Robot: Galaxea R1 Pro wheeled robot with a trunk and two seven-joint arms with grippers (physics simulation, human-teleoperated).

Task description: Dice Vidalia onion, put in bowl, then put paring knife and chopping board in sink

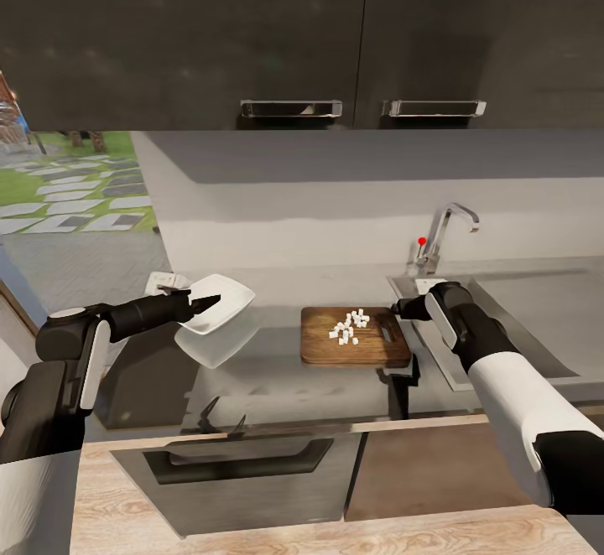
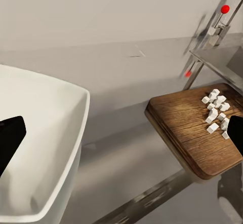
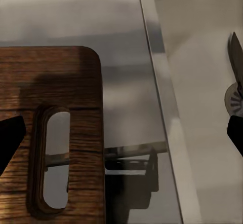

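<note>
roughly fifteen onion cubes, one bowl

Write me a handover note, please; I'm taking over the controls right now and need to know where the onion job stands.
Left gripper: open at the white bowl, which stands on the countertop, left of the chopping board.
Right gripper: hovers by the board's handle-hole end, at the sink edge; holding nothing that I can see, and whether it is open or shut is not clear.
Done: onion is diced; the white diced onion sits on the board.
Left: get the dice into the bowl, then put the board in the sink. The knife is already there.
</note>
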